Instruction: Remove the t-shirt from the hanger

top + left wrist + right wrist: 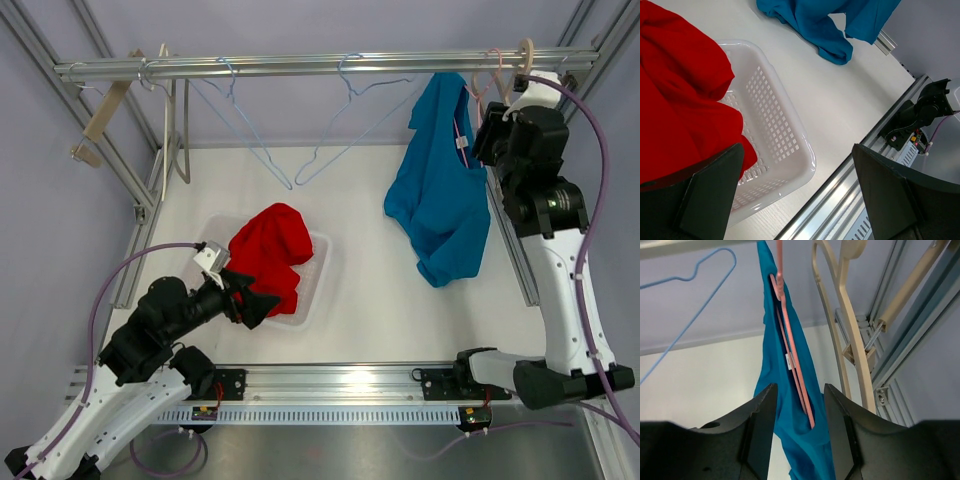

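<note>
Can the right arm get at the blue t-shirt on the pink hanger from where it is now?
Probably yes. The right gripper is open and faces the blue t-shirt and its pink hanger straight ahead, with nothing between them; the beige hanger hangs off to one side.

Overhead camera looks down from behind; closer wrist cameras both catch the blue t-shirt (440, 200).
</note>
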